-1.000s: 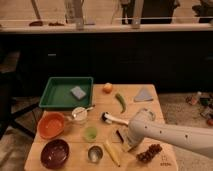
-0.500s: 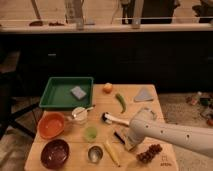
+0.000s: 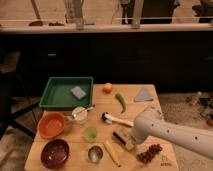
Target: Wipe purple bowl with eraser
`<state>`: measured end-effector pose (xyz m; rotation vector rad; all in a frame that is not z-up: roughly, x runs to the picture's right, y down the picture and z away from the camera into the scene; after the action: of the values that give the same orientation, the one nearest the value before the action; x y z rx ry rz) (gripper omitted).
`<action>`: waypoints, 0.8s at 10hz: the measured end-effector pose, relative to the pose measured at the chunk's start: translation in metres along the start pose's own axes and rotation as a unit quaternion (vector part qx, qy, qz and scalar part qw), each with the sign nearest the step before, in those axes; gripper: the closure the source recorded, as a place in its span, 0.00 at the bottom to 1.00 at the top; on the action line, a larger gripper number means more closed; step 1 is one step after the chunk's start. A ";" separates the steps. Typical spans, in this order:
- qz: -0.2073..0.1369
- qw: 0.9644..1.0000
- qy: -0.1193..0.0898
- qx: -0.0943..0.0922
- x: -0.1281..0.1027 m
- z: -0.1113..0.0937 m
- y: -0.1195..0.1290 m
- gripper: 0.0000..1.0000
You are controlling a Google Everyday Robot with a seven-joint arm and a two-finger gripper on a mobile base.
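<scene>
The purple bowl (image 3: 55, 152) sits at the front left corner of the wooden table (image 3: 165, 160), empty. The eraser (image 3: 121, 139), a small tan block with a black side, lies near the table's middle front. My gripper (image 3: 131, 138) is at the end of the white arm (image 3: 165, 131) that reaches in from the right. It is right at the eraser's right side, low over the table. The contact between them is hidden by the arm. The bowl is well to the left of the gripper.
An orange bowl (image 3: 51, 125) stands behind the purple one. A green tray (image 3: 47, 95) holds a grey-blue sponge (image 3: 78, 92). A brush (image 3: 114, 119), white cup (image 3: 79, 115), green cup (image 3: 90, 133), metal cup (image 3: 95, 153), banana (image 3: 112, 152) and grapes (image 3: 149, 153) crowd the area around the eraser.
The arm has shifted only slightly over the eraser. The objects on the table have not moved.
</scene>
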<state>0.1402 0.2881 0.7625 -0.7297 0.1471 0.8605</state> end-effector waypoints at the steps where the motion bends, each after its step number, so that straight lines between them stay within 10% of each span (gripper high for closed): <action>1: -0.010 1.000 -0.008 -0.003 -0.003 -0.006 0.001 1.00; 8: -0.116 0.992 -0.040 0.018 -0.046 -0.047 0.050 1.00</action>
<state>0.0815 0.2506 0.7197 -0.6631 0.0059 0.6614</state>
